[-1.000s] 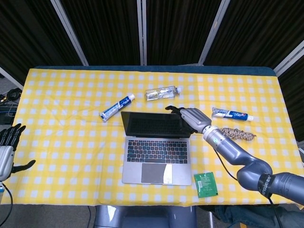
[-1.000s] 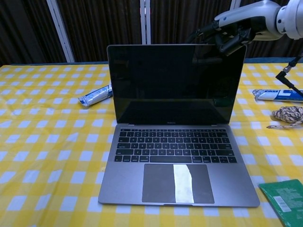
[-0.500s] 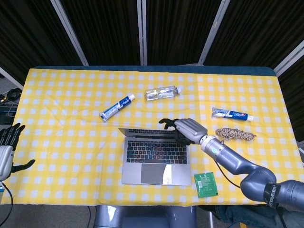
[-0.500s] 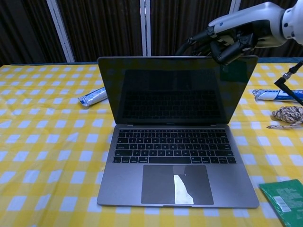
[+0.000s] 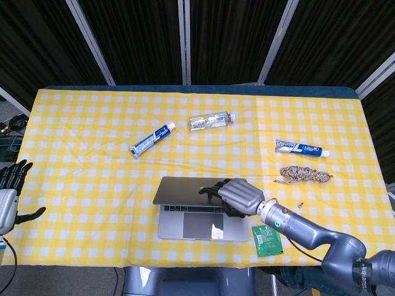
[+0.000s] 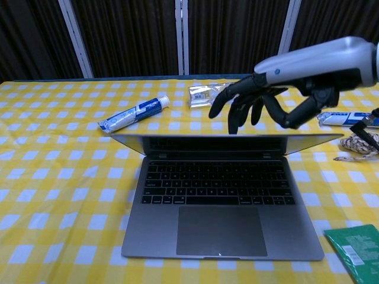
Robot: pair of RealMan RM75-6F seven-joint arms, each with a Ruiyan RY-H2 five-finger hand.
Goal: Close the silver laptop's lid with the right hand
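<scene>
Yellow-checked cloth covers the worktop [image 5: 74, 123], where the silver laptop [image 6: 219, 222] sits near the front edge with its lid [image 5: 185, 191] lowered about halfway, still steeply tilted in the chest view and not yet down on the keyboard. On the back of that lid rests the right hand [image 5: 237, 196], fingers spread and pressing, gripping nothing, while the left hand [image 5: 9, 194] hangs off the worktop's left edge, fingers apart and empty. My judgement is that the closing is about halfway, and what remains is a good deal of downward push until the lid meets the base.
</scene>
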